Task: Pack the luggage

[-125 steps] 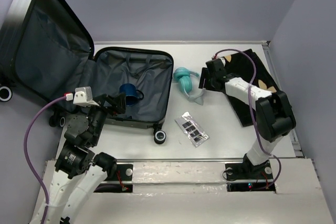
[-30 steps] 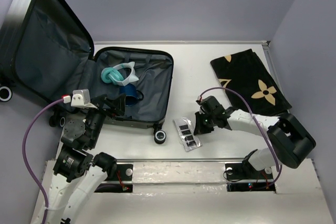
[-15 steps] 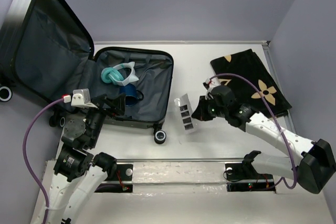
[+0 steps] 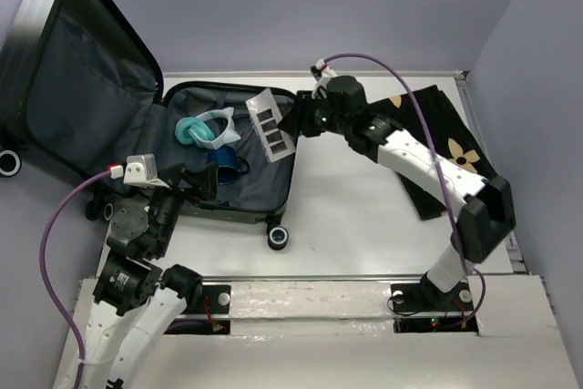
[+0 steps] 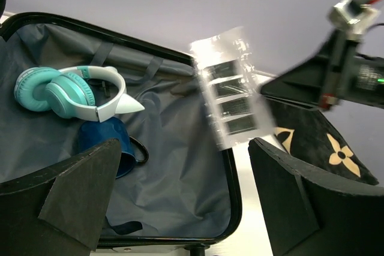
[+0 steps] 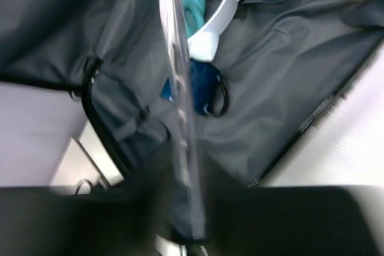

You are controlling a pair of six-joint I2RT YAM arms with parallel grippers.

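Top view: the luggage (image 4: 260, 175) lies open at the left of the desk (image 4: 364, 216), base flat with its grey lining up. Its lid (image 4: 73, 70) stands tilted back into the upper left corner of the frame. Two black wheels show at the near edge of the base.

Inside the base I see teal headphones (image 4: 205, 129) toward the far left, and a blue mug (image 4: 223, 161) just nearer the bottom of the frame, touching or almost touching them.

The right gripper (image 4: 296, 123) reaches in from the right, just above centre frame, at the far right corner of the base. It is clamped on the middle of one long side of a clear packet (image 4: 271, 125) with dark rectangles inside. The packet hangs in the air over the lining. In the right wrist view it shows edge-on and blurred, its near side running in between the fingers.

The left gripper (image 4: 196, 179) hovers over the near edge of the base, jaws spread wide, nothing between them.

A black cloth (image 4: 455, 148) with tan motifs lies at the right side of the desk, partly under the right arm.
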